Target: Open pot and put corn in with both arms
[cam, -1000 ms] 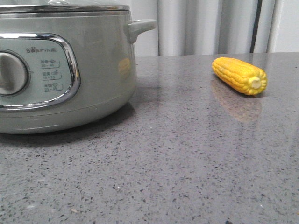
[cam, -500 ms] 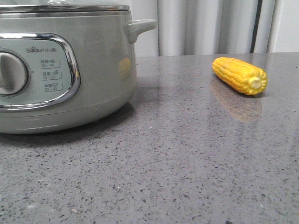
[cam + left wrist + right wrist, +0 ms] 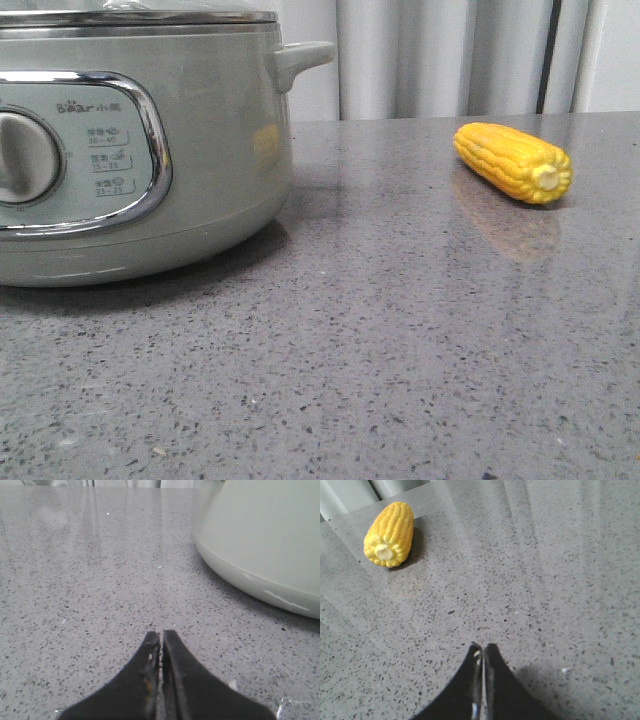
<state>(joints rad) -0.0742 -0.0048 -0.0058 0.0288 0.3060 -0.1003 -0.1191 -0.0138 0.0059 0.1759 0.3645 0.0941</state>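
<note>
The pale grey-green pot (image 3: 200,150) stands at the left of the front view with its steel-rimmed lid (image 3: 140,18) on and its side handle (image 3: 300,60) pointing right. Its lower wall shows in the left wrist view (image 3: 260,545). The yellow corn (image 3: 512,161) lies on the counter at the right, pale stem end toward the camera; it also shows in the right wrist view (image 3: 389,534). My left gripper (image 3: 161,635) is shut and empty, low over the counter beside the pot. My right gripper (image 3: 483,647) is shut and empty, well short of the corn. Neither gripper shows in the front view.
The grey speckled stone counter (image 3: 400,340) runs under everything. Pale curtains (image 3: 450,55) hang behind its far edge. The pot's chrome-framed control panel with round knob (image 3: 22,157) faces the front camera.
</note>
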